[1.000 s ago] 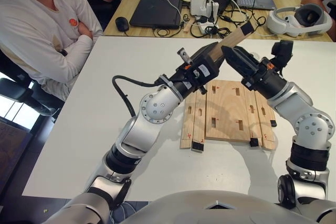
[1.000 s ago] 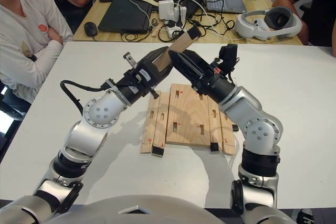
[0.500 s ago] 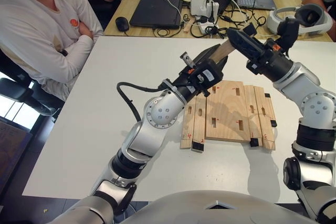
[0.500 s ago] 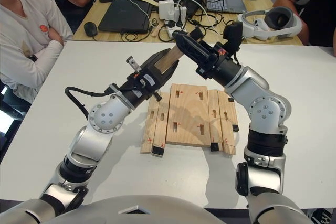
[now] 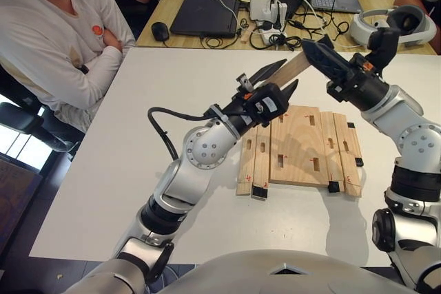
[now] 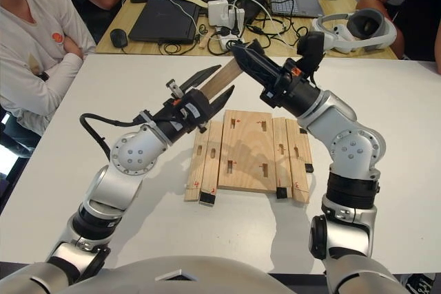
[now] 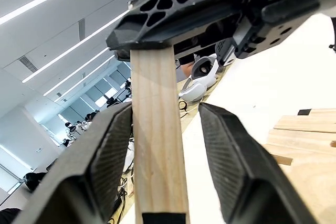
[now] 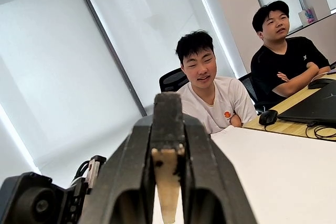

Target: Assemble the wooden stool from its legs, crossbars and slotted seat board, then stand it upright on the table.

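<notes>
Two robot arms are meeting over wooden stool parts on a white table (image 5: 103, 170).
Nearest, the seat board (image 5: 300, 146) is lying flat between loose slats (image 5: 253, 163). Above its far edge, the left gripper (image 5: 286, 75) is holding its fingers spread open around a tilted wooden stick (image 7: 157, 145), while the right gripper (image 5: 310, 47) is clamping the stick's upper end.
</notes>
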Controlling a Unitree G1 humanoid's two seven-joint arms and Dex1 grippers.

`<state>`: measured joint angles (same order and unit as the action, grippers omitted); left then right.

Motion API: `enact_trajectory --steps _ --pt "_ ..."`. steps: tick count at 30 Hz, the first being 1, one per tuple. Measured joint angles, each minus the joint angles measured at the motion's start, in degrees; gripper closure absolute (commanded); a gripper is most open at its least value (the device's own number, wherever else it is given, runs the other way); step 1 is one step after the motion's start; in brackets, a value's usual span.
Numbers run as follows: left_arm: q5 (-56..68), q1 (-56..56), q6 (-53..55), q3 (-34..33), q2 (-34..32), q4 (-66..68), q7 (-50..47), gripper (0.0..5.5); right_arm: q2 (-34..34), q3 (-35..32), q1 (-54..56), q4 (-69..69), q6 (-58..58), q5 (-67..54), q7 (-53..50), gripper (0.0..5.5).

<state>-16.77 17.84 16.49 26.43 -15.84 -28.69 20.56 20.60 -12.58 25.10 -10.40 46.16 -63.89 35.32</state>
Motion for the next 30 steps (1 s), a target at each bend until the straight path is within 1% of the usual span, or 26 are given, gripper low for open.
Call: enact_trajectory --steps 2,8,10,12,13,17,20,24,26,30 --pt "-1.28 -0.59 0.16 -0.06 0.04 -0.03 -0.22 2.47 -1.49 0.20 -0.10 -0.42 -1.52 1.80 -2.82 5.12" --pt "-2.91 -1.61 4.42 -3.34 0.19 0.55 -1.00 2.44 -5.59 2.40 -2.58 -3.08 -8.01 13.32 -14.08 5.12" --pt "-2.69 -2.50 6.56 -4.91 1.46 0.48 -1.86 2.44 -6.05 2.29 -4.08 -4.01 -10.08 18.35 -18.62 5.12" --pt "-1.19 -4.06 9.98 -8.08 4.45 0.38 -4.03 2.44 -5.88 1.14 -6.88 -5.40 -12.53 24.94 -24.54 5.12" --pt "-0.95 -4.16 10.48 -8.53 4.95 0.29 -4.35 2.44 -5.72 0.87 -7.37 -5.50 -12.82 25.73 -25.18 5.12" --pt "4.03 -4.98 17.07 -15.07 13.00 -0.72 -9.00 2.44 -1.47 -0.13 -13.50 -10.63 -16.19 34.87 -27.35 5.12" --pt "7.06 -4.88 20.52 -18.58 15.94 -1.77 -10.38 2.44 2.19 -0.11 -18.22 -11.12 -16.79 40.51 -27.01 5.12" --pt "9.06 -4.42 22.99 -20.91 16.28 -2.15 -11.28 2.44 3.82 0.01 -23.52 -13.19 -13.89 41.96 -25.81 5.12" --pt "9.74 -4.14 23.70 -21.11 16.09 -2.34 -11.34 2.44 4.63 0.00 -26.42 -16.30 -10.09 41.97 -25.92 5.12" --pt "10.31 -3.85 24.95 -21.17 15.69 -3.35 -11.61 2.44 3.92 -0.05 -29.01 -24.65 -1.15 39.47 -27.61 5.12"
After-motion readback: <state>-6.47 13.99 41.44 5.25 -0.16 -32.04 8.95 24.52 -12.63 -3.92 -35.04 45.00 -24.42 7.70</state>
